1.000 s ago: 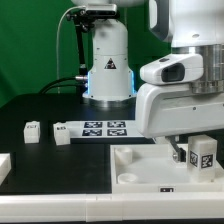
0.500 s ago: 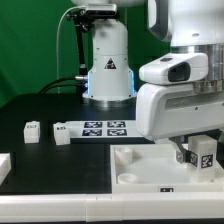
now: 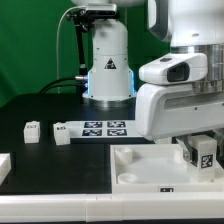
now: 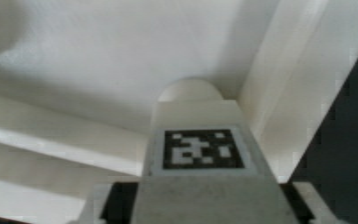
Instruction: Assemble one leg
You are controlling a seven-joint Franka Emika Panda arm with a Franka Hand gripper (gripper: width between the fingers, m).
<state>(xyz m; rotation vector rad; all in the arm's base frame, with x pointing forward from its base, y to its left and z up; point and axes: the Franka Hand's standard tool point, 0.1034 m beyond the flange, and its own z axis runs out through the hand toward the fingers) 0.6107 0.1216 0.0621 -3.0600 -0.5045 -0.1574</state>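
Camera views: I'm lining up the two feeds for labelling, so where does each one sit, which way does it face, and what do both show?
Exterior view: off the arm, above table height, facing the Panda's base across the table; the arm's white links fill the exterior view's right, above the tray.
Wrist view: on the wrist, looking down along the held leg at the tray; the fingers hardly show.
Shared: the tagged leg over the tray.
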